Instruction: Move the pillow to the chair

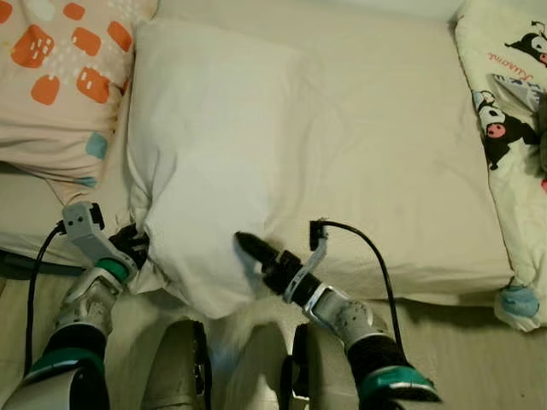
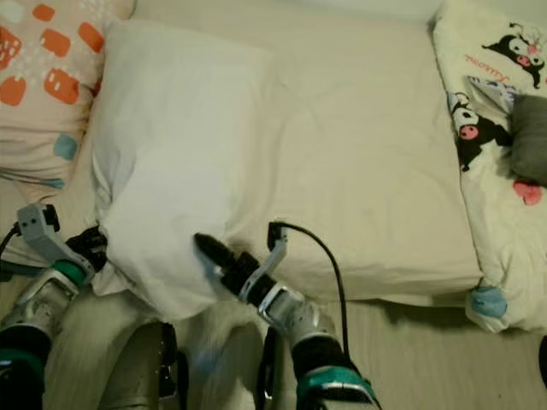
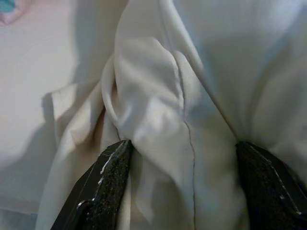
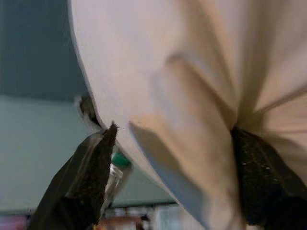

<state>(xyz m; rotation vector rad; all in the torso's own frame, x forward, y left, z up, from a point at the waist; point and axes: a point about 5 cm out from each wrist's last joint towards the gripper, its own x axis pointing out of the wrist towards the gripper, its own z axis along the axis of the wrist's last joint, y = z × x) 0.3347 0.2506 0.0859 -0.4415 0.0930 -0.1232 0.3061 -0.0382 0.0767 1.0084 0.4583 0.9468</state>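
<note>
A plump white pillow (image 1: 214,154) lies on the bed, its near end overhanging the mattress edge toward me. My left gripper (image 1: 137,243) grips the pillow's near left corner; in the left wrist view bunched fabric (image 3: 158,120) fills the space between its fingers (image 3: 103,187). My right gripper (image 1: 252,248) presses into the pillow's near right side. The right wrist view has the pillow's edge loosely between the two open black fingers (image 4: 86,177). Only my left gripper is shut on the pillow.
The bed's cream sheet (image 1: 402,154) stretches right of the pillow. A pillow with orange blocks (image 1: 60,77) lies at the far left, touching the white one. A cartoon-print blanket (image 1: 513,128) covers the right side. My legs (image 1: 184,367) stand against the bed's edge.
</note>
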